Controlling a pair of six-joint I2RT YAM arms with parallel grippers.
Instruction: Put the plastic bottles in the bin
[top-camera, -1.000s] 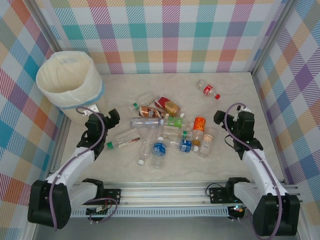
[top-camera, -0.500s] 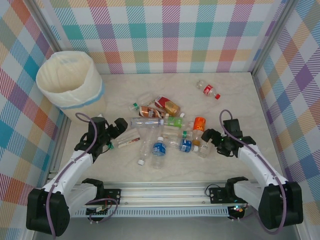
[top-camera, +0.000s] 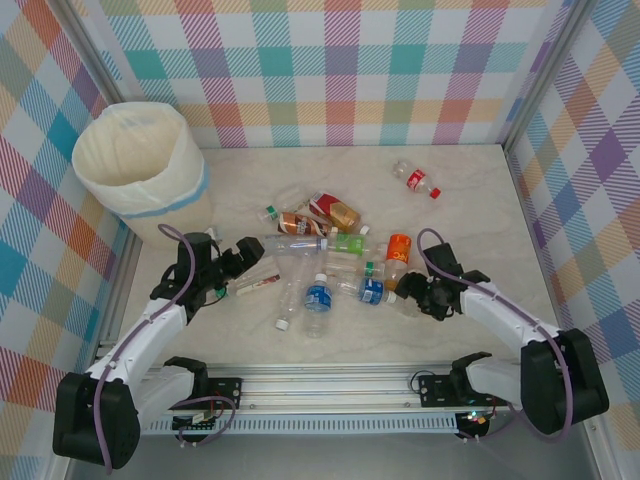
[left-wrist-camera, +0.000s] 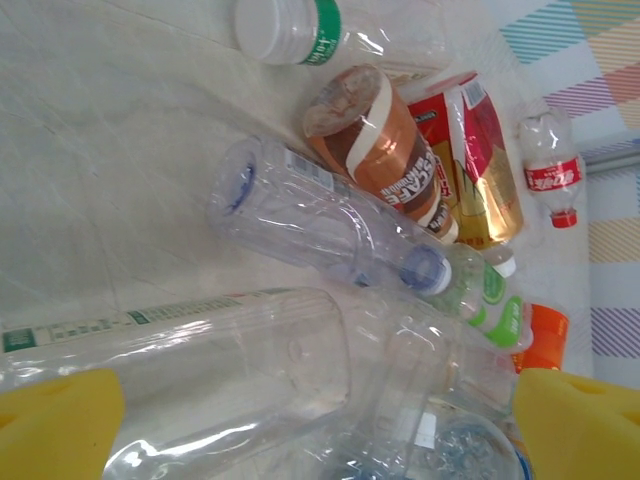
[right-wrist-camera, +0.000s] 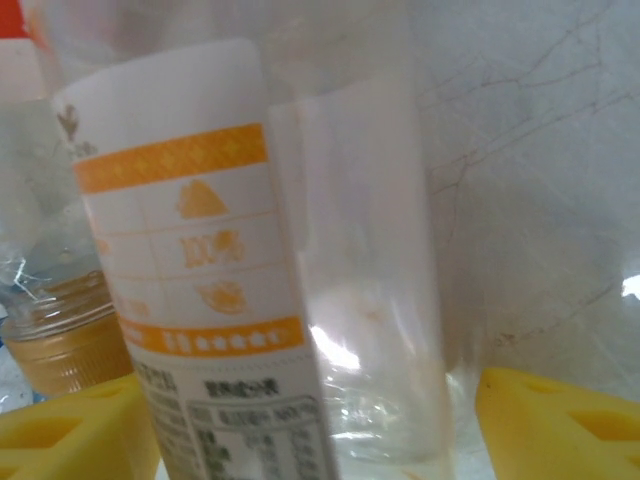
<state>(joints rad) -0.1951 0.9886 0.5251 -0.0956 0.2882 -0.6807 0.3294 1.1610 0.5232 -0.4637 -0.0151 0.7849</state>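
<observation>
- The bin (top-camera: 170, 185) stands upright on the counter (top-camera: 480, 200), mouth open to the top camera, with a pale blue band round its side.
- Right of the bin and nearer the arms than it is, the heap of plastic bottles (top-camera: 330, 262) lies flat. Every one is outside the bin, and none touches it.
- The left hand (top-camera: 248, 265) sits just on the arms' side of the bin, at the edge of the heap that faces the bin.
- On the wrist camera the left hand (left-wrist-camera: 320, 425) is spread wide, a yellow pad on either side of a clear bottle (left-wrist-camera: 200, 370) with a green-printed label. It is released, gripping nothing.
- Past that bottle, further from the bin, a brown-labelled bottle (left-wrist-camera: 385, 165) lies against a red-and-gold bottle (left-wrist-camera: 470, 150).
- The right hand (top-camera: 413, 293) is at the heap's edge farthest from the bin, well apart from the bin.
- Its wrist camera shows the right hand (right-wrist-camera: 320, 420) with a yellow finger on each side of an orange-and-white-labelled bottle (right-wrist-camera: 190, 250). One finger is up against the label and the other sits right by the clear wall. The hand has not clamped on yet.
- A blue-labelled bottle (top-camera: 318, 297) lies on the arms' side of the heap, between the two hands and well apart from the bin.
- A red-labelled bottle (top-camera: 417, 179) lies alone, about level with the bin and far off to its right.
</observation>
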